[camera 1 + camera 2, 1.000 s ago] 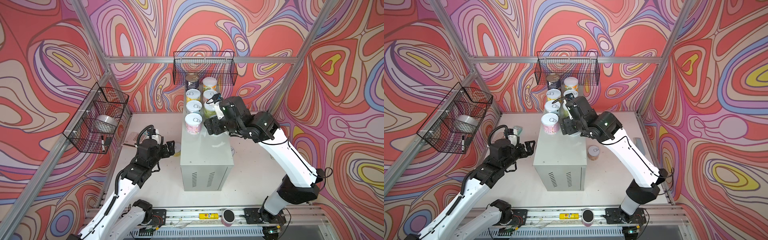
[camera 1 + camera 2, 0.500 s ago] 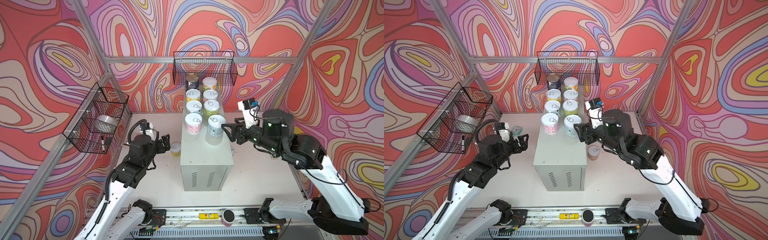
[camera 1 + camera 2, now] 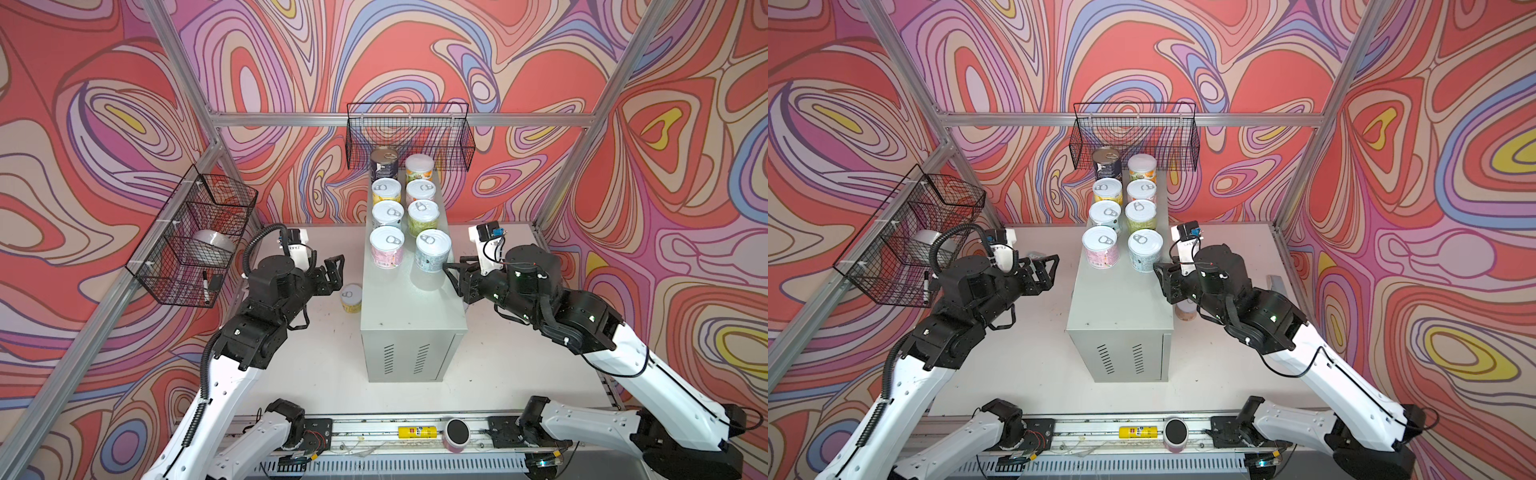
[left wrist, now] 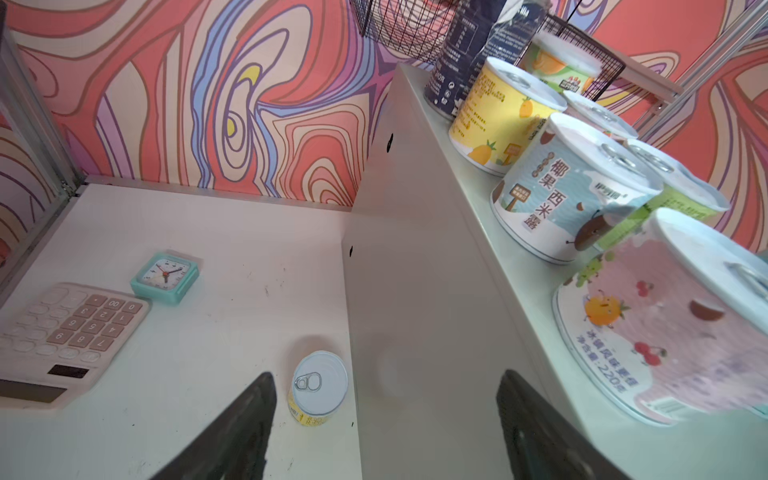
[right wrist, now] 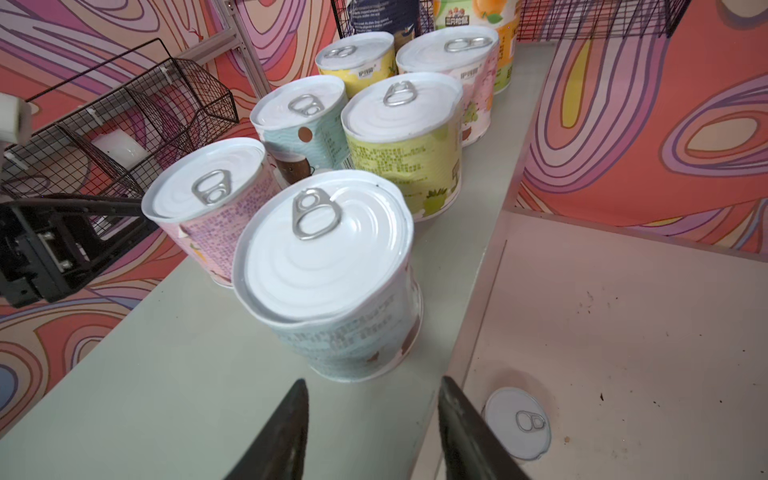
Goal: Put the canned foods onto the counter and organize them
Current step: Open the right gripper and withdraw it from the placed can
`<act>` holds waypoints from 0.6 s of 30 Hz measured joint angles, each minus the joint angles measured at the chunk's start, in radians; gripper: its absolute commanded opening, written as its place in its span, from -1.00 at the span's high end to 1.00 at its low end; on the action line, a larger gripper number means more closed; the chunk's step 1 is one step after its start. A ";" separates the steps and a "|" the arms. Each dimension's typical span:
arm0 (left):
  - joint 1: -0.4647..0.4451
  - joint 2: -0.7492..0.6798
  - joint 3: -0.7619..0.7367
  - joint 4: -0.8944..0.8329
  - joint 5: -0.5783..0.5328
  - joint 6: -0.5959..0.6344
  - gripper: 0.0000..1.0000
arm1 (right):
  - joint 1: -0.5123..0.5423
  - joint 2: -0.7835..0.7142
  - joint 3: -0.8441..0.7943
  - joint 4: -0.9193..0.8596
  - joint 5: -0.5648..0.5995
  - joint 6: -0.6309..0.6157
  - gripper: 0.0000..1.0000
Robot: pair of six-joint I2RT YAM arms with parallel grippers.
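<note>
- Cabinet (image 3: 405,316): stands upright on the white desk (image 3: 316,365), vent slots facing the camera in both top views.
- Cans on the cabinet: eight, all upright, in two columns of four on the far part of the top.
- Left column, far to near: dark-blue tin (image 3: 383,164), yellow can (image 3: 386,191), pale-blue can (image 3: 387,214), pink can (image 3: 387,247).
- Right column, far to near: orange can (image 3: 419,166), a second pink can (image 3: 420,192), green can (image 3: 423,216), light-blue can (image 3: 433,249).
- Cans on the desk: a small yellow can (image 3: 351,297) stands just beside the cabinet's left wall. Another can (image 5: 517,424) stands by the right wall, largely hidden under the right arm in a top view.
- Left pincer (image 3: 337,272): spread wide and empty. It hovers left of the cabinet, above the small yellow can.
- Right pincer (image 3: 449,272): fingers a narrow gap apart, pinching nothing. It sits at the cabinet's right edge, tips pointing at the light-blue can, just beside it.
- Other items on the desk, left wrist view: calculator (image 4: 62,336) and clock (image 4: 165,277), well apart from the cabinet.
</note>
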State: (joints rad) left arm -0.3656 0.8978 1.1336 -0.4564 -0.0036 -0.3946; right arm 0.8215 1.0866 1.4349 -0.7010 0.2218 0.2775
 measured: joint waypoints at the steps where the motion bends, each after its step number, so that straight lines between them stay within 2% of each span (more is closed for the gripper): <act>1: 0.000 0.006 0.000 0.004 0.005 -0.001 -0.69 | 0.000 0.000 0.000 0.009 0.002 -0.003 -0.04; 10: 0.000 0.045 0.000 0.058 0.049 -0.025 -0.68 | 0.000 0.019 0.000 0.048 -0.002 -0.022 0.06; 18: 0.000 0.068 0.000 0.085 0.067 -0.029 -0.68 | 0.000 0.074 0.000 0.050 -0.013 -0.034 0.06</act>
State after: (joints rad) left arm -0.3656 0.9661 1.1336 -0.3710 0.0635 -0.4236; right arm 0.8215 1.1603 1.4353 -0.6510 0.2089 0.2436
